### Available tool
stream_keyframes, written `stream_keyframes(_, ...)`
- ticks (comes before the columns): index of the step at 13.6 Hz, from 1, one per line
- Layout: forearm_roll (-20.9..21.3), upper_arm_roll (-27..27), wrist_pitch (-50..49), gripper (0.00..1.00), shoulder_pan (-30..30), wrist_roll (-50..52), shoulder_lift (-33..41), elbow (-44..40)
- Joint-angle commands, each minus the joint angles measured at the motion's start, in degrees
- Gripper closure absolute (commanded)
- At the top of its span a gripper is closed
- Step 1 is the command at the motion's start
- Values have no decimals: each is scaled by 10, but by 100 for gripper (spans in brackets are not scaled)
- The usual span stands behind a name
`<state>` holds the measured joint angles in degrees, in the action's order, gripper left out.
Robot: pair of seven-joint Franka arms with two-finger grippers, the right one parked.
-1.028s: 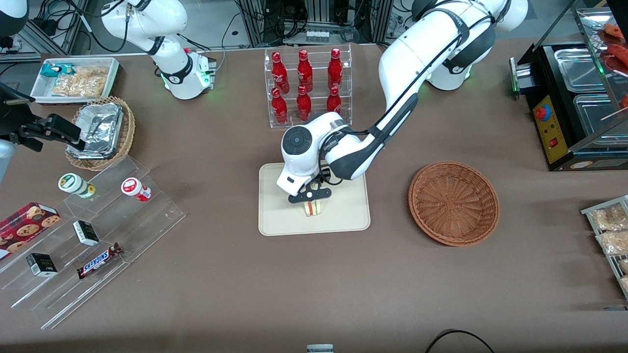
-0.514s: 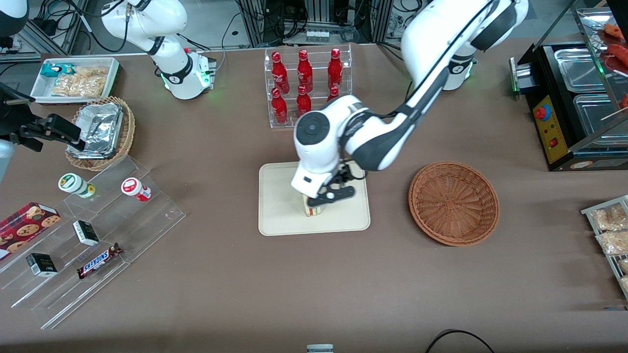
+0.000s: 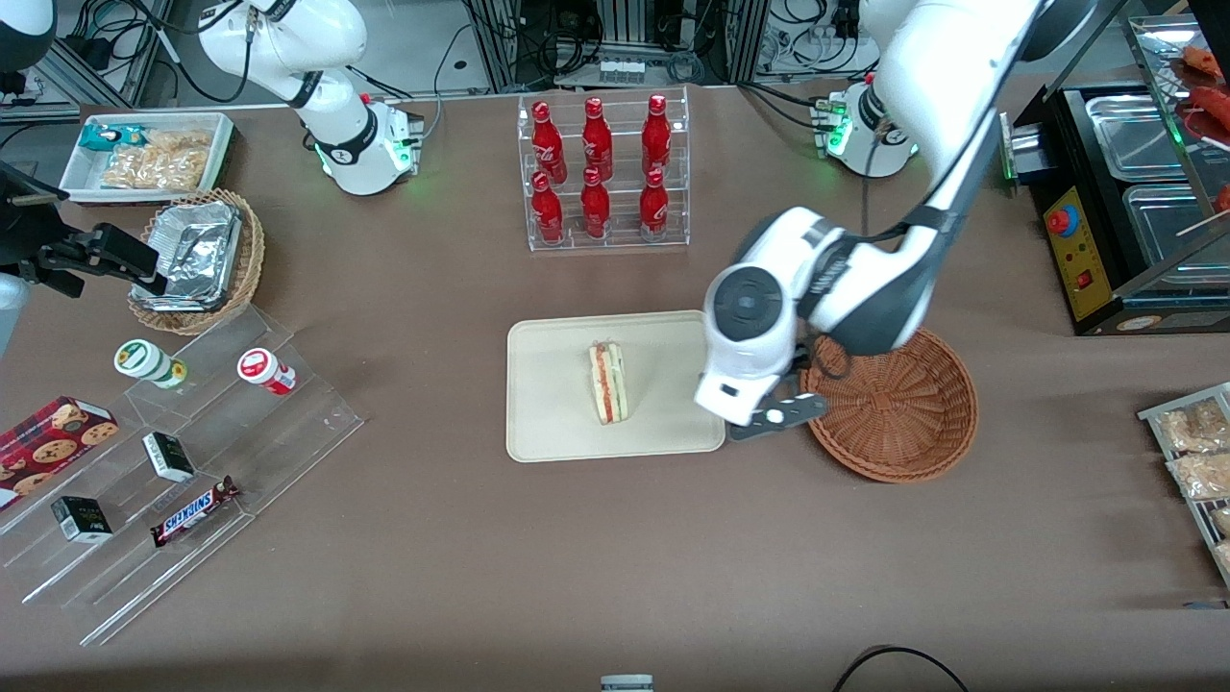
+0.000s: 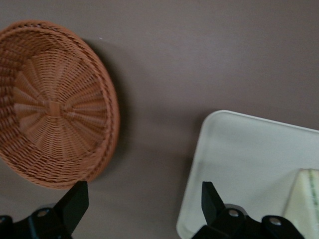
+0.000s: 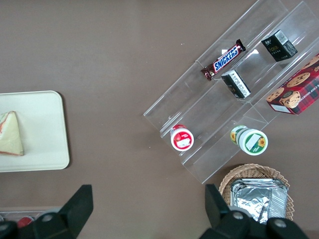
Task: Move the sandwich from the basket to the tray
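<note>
Brown tabletop (image 3: 577,557), cluttered at both ends. Tray (image 3: 557,423) sits mid-table. Sandwich (image 3: 609,383) rests on edge on the tray, filling stripe facing up, roughly central; in the right wrist view it shows at the picture's left edge as a pale wedge (image 5: 11,134).

Basket (image 3: 894,399) lies toward the working arm's end, near the tray but not touching it, nothing in it. In the left wrist view basket (image 4: 52,104) and tray (image 4: 239,164) have bare cloth between them, and a sandwich corner (image 4: 305,199) shows on the tray.

Gripper (image 3: 774,415) hovers over the gap between tray and basket, at about 3 o'clock from the sandwich. Fingers (image 4: 75,201) spread wide, holding nothing; gripper (image 4: 144,199) is centred over the cloth.

Bottle rack (image 3: 603,173) with red bottles stands at 12 o'clock from the tray, farther from the front camera. Clear stepped shelf (image 3: 192,461) with snacks sits toward the parked arm's end, Snickers bar (image 3: 194,510) on it.
</note>
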<state>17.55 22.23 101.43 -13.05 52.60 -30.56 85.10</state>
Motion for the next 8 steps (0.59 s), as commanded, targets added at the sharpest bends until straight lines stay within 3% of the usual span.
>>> stream_keyframes(1,-36,4,5,0,46,-79,88,96)
stream_keyframes(5,-80,3,-4,0,127,-224,199,196)
stream_keyframes(8,-120,-5,-38,0,159,-310,254,222)
